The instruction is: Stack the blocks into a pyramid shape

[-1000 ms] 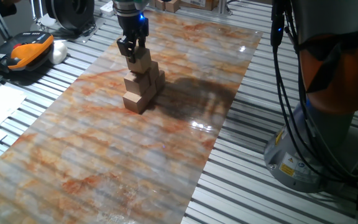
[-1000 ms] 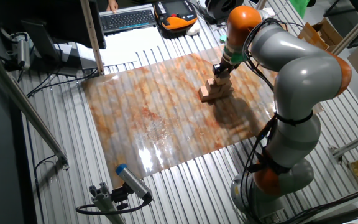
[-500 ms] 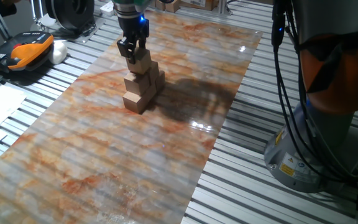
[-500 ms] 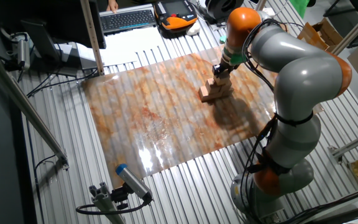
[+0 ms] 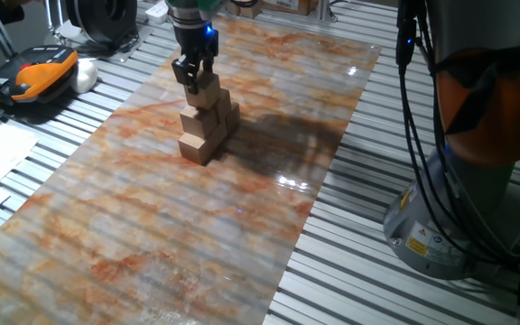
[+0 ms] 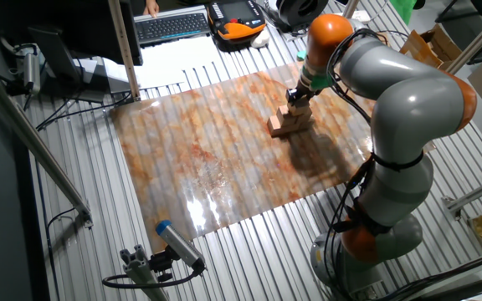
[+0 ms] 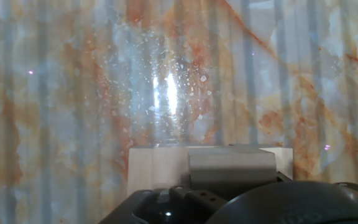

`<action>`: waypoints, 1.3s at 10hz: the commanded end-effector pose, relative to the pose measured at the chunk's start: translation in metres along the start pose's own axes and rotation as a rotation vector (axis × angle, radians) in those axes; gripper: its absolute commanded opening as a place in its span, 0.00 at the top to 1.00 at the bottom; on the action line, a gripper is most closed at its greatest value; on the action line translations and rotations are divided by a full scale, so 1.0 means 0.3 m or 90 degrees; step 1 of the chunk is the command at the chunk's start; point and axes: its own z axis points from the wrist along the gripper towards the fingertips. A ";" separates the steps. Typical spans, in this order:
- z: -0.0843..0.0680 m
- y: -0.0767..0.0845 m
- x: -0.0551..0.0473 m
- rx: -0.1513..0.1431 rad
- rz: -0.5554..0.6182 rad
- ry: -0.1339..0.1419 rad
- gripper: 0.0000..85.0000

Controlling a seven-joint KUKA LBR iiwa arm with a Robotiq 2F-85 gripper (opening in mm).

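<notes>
At the crown of the pyramid shape [image 5: 205, 119], the top block [image 5: 206, 88] sits where it did a second ago, and nothing lower in the pile shifts either. What changes is slight: the gripper [image 5: 193, 76] creeps down a little against the pile across the last second, while the stack beneath keeps its stepped outline. From one fixed view the pile stands on the marbled worktop [image 5: 152, 226] toward its far end, at about 11 o'clock from the slab's middle; from the other fixed view the same blocks [image 6: 289, 121] lie at about 2 o'clock, right under the wrist. The dark fingers [image 5: 190, 70] straddle the upper part of the top cube, touching or very nearly touching it. I cannot tell from these frames whether the jaws are clamped on it or have let go; the hand view shows only a pale block face [image 7: 157, 167] and one grey finger pad [image 7: 232, 167] pressed close in front of it, with the slab beyond.

My reading is that the last cube is already seated and the build is at its final step: release and retreat. The small downward drift, with the cube not rising, hints at a release still to come, though that is a guess. The risk now is dragging the cube sideways, so a straight lift clear of the pile looks like the safe move.
</notes>
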 end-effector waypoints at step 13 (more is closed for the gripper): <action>0.007 0.009 0.006 0.036 0.051 -0.024 0.40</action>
